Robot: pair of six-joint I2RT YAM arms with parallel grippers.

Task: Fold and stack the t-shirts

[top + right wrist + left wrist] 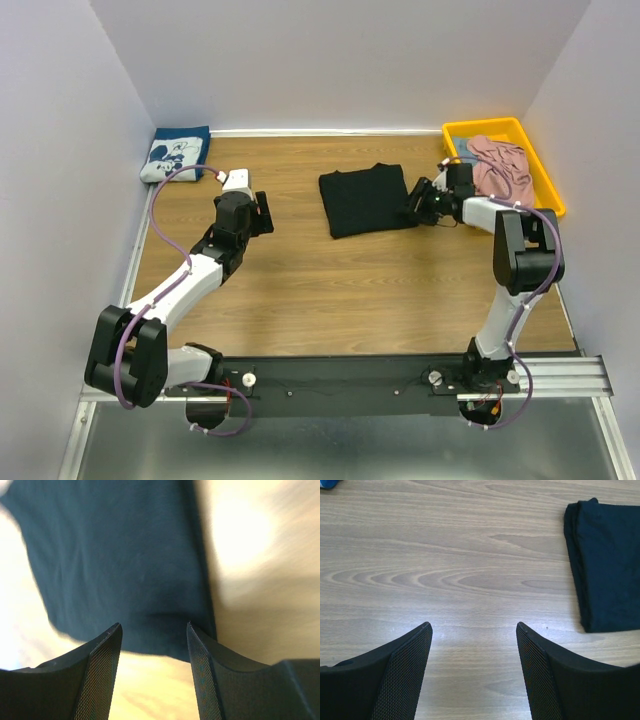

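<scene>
The folded black shirt (367, 200), mid-frame, looks soft and floppy; pinch its doubled right edge. Right tool (153, 625) and left tool (474, 627) both gape, empty.

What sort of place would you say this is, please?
Probably a robot test cell: a wood-grain tabletop boxed in by plain white walls, a black metal mounting rail, and a yellow plastic bin holding a pink t-shirt.
</scene>
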